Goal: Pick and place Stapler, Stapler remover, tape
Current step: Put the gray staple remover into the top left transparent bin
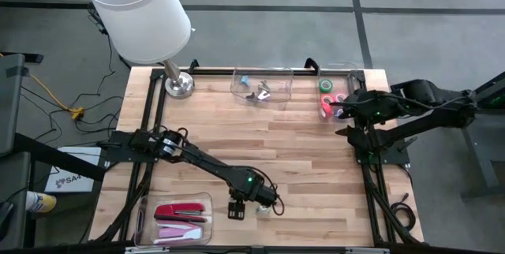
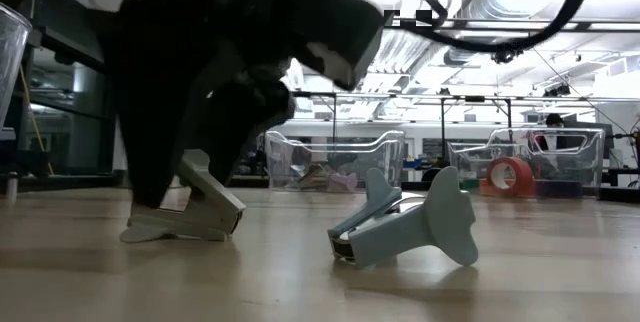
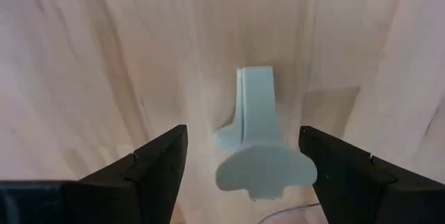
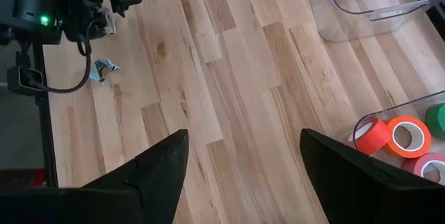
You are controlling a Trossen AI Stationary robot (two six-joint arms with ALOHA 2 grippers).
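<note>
Left gripper (image 3: 240, 158) has its fingers spread wide, hovering right over a pale blue staple remover (image 3: 255, 144) lying on the wooden table (image 1: 316, 159) near the front edge, a second remover (image 2: 410, 224) just beside it. Right gripper (image 4: 243, 172) hangs parted by the tape rolls (image 4: 403, 137) in their clear bin. Staplers (image 1: 181, 211) sit in the front-left tray (image 1: 142, 214).

Bare wood surrounds the stapler remover (image 3: 256, 140) lying between the left pincer (image 3: 243, 175) and its spread fingers.
</note>
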